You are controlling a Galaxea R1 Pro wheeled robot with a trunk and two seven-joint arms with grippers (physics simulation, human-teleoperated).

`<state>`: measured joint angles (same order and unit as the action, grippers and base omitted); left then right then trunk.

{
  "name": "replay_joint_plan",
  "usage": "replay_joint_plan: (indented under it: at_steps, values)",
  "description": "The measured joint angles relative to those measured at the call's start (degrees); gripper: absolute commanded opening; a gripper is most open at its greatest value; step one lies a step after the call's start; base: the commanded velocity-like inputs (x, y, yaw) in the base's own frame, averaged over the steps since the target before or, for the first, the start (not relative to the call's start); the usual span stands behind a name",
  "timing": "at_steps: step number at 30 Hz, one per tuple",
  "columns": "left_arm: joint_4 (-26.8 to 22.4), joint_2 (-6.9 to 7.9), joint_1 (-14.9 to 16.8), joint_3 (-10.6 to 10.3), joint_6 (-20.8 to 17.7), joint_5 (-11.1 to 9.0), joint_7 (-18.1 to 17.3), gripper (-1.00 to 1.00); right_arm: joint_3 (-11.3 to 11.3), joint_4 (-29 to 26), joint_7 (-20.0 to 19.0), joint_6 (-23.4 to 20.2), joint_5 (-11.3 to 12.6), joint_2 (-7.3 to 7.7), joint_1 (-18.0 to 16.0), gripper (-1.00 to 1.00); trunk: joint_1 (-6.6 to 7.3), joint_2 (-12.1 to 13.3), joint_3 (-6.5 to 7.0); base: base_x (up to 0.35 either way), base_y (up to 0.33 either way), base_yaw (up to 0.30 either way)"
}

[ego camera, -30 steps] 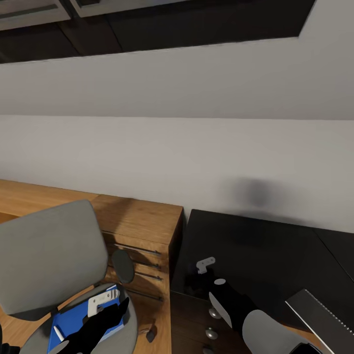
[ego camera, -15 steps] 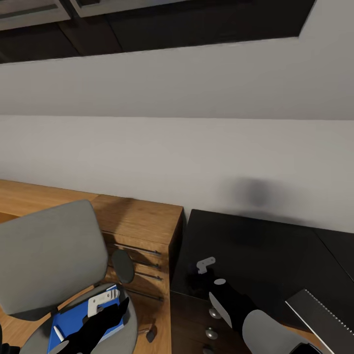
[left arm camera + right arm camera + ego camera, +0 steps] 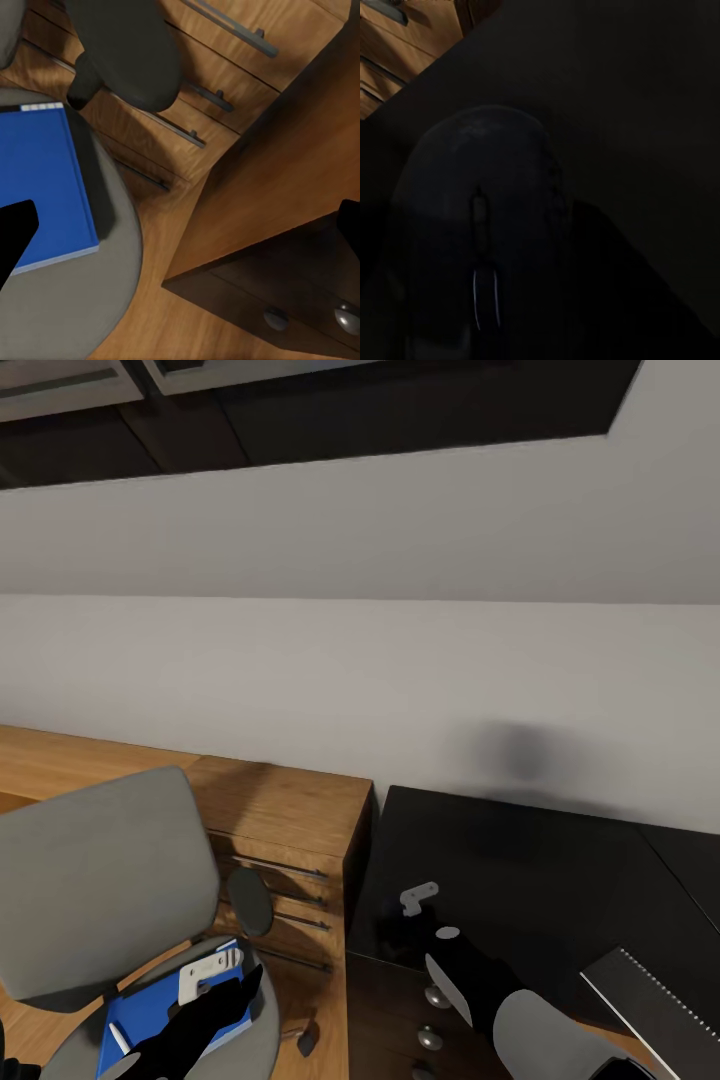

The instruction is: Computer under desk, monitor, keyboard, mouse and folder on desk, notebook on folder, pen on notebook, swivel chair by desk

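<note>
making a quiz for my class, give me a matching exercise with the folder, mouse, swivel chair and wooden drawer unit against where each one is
Things:
1. folder
2. mouse
3. swivel chair
4. wooden drawer unit

Places:
A. on the black desk, at the right gripper
B. directly left of the desk, against the wall
C. lying on the chair seat, under the left gripper
D. in front of the drawer unit, at the picture's lower left

Pairs: 1-C, 2-A, 3-D, 4-B

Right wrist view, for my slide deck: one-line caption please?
Close over the small rounded black mouse on the black desk, light wooden drawer unit at the frame's corner.
</note>
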<state>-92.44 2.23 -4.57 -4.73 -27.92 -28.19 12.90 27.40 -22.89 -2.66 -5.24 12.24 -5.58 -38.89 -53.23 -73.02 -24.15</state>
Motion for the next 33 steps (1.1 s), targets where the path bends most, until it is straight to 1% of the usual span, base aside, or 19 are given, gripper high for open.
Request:
replay_joint_plan:
  at_steps: [16,25,33]
  values:
    - [-0.01,0.00,0.00,0.00,0.00,0.05,0.00,1.00,-0.02,-0.07,-0.07,0.04,0.06,0.00,0.00,-1.00,0.00,0.00,0.00,-0.002,0.000,0.000]
    - [0.00,0.01,0.00,0.00,0.00,0.05,0.00,1.00,-0.03,-0.07,-0.07,0.04,0.05,0.00,0.00,-1.00,-0.03,0.00,0.00,-0.224,0.000,0.000]
    - [0.02,0.00,0.00,0.00,0.00,-0.01,0.00,1.00,-0.02,-0.07,-0.07,0.04,0.06,0.00,0.00,-1.00,0.00,0.00,0.00,-0.039,0.000,0.000]
